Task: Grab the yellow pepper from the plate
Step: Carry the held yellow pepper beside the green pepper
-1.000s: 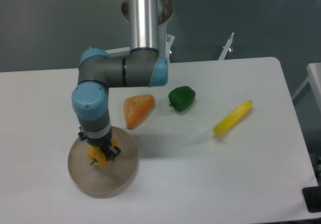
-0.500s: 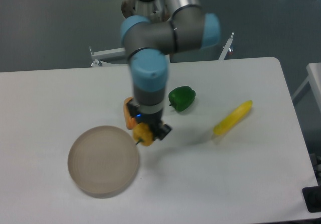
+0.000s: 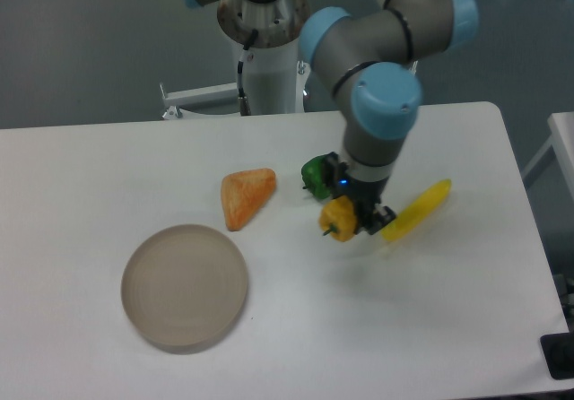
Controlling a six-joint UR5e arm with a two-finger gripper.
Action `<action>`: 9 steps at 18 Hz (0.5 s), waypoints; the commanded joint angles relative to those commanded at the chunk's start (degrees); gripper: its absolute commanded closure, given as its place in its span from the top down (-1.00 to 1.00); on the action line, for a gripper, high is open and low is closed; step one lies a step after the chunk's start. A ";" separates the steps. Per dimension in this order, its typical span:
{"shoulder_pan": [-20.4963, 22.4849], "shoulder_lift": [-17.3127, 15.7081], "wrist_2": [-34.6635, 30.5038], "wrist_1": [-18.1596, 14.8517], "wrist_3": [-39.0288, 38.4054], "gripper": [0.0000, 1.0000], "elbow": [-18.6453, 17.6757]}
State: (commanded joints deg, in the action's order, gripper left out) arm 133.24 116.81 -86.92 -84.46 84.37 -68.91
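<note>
Holding the yellow pepper [image 3: 338, 218] right of frame centre, my hand [image 3: 352, 219] is clamped on it, well apart from the plate [image 3: 184, 285] at lower left

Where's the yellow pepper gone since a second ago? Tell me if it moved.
Yes. The yellow pepper, held in the gripper, went right, off the plate, past the orange wedge.

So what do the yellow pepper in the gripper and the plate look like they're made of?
The yellow pepper, held in the gripper: probably moulded plastic, going by its smooth, uniform golden surface with soft lobes. The plate: matte tan with no glare and faint concentric rings, so possibly wood, fibre or matte plastic; the picture can't settle which.
</note>
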 joint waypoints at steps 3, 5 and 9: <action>-0.09 1.14 -2.18 0.09 0.10 -0.83 0.27; -0.26 1.49 -3.25 0.35 0.18 -0.82 0.44; -0.35 1.67 -3.16 0.52 0.54 -0.82 0.44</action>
State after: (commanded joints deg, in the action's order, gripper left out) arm 132.89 118.48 -90.09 -83.94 84.90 -68.47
